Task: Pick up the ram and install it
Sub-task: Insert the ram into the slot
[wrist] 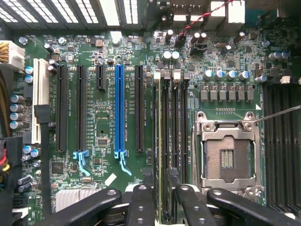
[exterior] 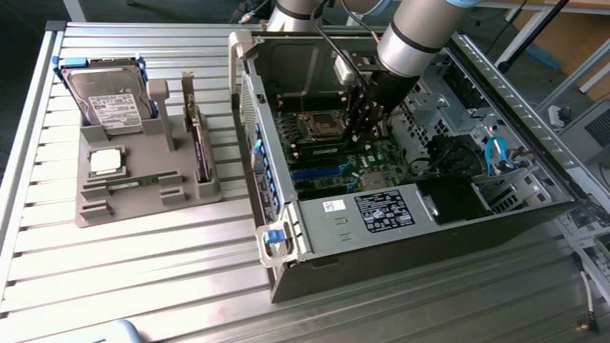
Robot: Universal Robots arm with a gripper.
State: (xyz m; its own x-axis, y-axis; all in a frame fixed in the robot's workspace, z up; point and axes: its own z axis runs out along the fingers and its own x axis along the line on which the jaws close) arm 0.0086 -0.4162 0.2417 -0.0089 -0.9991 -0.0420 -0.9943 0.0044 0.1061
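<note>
Ram [wrist: 162, 132] stood edge-on, slotted into the motherboard [wrist: 107, 123] just beside the empty CPU socket [wrist: 229, 157]. Claw [wrist: 162, 190] hung spread open astride one end of it, fingers [wrist: 141, 207] either side with a gap showing, gripping nothing as far as I could see. Risks: stick maybe only half seated, couldn't tell if it had locked home. A tilted finger catching it could lever it loose. A sideways slip could hit the bare socket pins.
</note>
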